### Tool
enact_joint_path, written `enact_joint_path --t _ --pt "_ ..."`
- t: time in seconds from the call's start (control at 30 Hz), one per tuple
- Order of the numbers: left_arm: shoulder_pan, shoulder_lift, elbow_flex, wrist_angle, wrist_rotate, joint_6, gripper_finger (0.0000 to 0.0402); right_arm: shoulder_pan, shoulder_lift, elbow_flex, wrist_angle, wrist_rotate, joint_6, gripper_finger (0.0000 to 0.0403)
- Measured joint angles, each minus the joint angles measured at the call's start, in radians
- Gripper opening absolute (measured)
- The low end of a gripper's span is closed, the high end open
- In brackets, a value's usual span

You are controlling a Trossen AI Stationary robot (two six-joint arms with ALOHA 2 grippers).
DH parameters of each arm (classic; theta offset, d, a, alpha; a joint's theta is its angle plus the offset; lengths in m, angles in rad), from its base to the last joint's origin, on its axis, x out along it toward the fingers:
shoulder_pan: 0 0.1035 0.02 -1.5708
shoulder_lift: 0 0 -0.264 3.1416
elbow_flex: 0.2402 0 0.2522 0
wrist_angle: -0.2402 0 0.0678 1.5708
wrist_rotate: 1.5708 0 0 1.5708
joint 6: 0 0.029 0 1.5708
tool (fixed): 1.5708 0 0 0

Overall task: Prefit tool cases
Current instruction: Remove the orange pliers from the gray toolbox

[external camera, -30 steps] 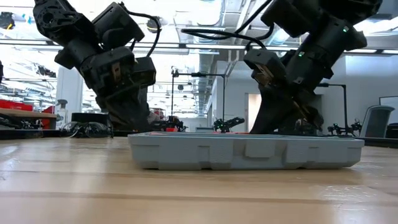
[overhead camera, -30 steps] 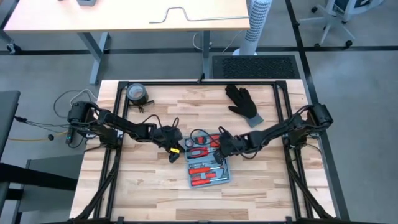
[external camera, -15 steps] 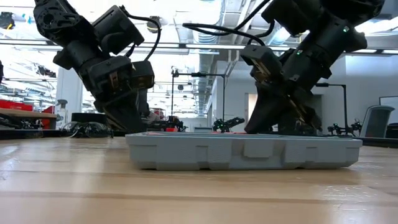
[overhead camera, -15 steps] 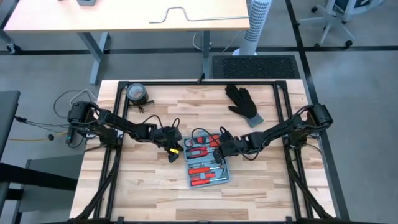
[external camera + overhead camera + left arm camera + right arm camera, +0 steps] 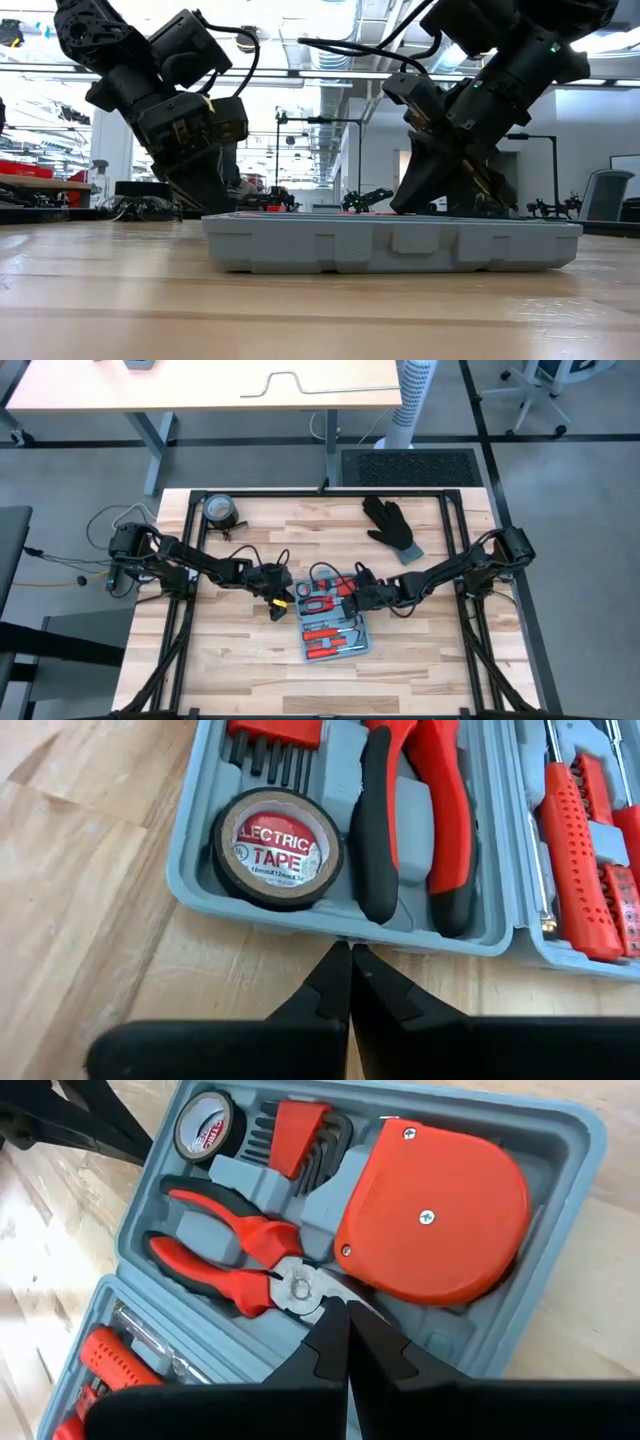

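The wooden tabletop [image 5: 250,660] carries the open tool case [image 5: 333,620]. The left hand [image 5: 350,982], fingers together, sits just outside its edge; the right hand [image 5: 345,1342], also pinched together, hovers over the pliers [image 5: 235,1255]. A careless nudge could unseat the tools.

Pretty even overhead light on the table [image 5: 240,650], soft shadows. Low view is backlit by bright ceiling lights [image 5: 330,25] (arms go nearly silhouette), foreground wood blurry.

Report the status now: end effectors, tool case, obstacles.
Left end effector shut, at case edge. Right end effector shut, over pliers. Tool case open, flat. Nothing blocking.
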State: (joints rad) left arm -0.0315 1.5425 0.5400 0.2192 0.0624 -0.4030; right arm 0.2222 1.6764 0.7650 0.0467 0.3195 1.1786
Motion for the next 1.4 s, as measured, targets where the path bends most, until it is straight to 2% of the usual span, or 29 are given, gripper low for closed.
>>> enact_joint_path --t 0.43,0.67,0.73,0.87,0.97,1.07,1.2,1.4 --pt "0.0 0.0 0.0 -0.039 0.028 -0.015 0.0 -0.006 -0.014 0.0 0.002 0.0 0.008 0.0014" --pt "-0.014 -0.012 0.0 0.023 0.057 -0.132 0.0 -0.008 -0.084 0.0 -0.018 -0.027 0.018 0.0081" --pt "-0.032 -0.022 0.0 0.02 0.028 -0.158 0.0 -0.013 -0.103 0.0 -0.058 -0.055 0.018 0.0104" --pt "-0.101 -0.044 -0.01 0.036 -0.103 -0.233 0.0 -0.021 -0.119 0.0 -0.128 -0.138 0.022 0.0143" --pt "-0.155 -0.047 -0.021 0.068 -0.2 -0.266 0.0 -0.036 -0.12 0.0 -0.145 -0.205 0.026 0.0163" --pt "-0.182 -0.041 -0.021 0.07 -0.277 -0.301 0.0 -0.055 -0.12 0.0 -0.144 -0.217 0.025 0.0171" --pt "-0.187 -0.036 -0.021 0.057 -0.315 -0.344 0.0 -0.097 -0.12 0.0 -0.146 -0.22 0.004 0.0172" --pt "-0.181 -0.036 -0.021 0.039 -0.333 -0.336 0.0 -0.149 -0.097 0.0 -0.144 -0.305 -0.028 0.0171"
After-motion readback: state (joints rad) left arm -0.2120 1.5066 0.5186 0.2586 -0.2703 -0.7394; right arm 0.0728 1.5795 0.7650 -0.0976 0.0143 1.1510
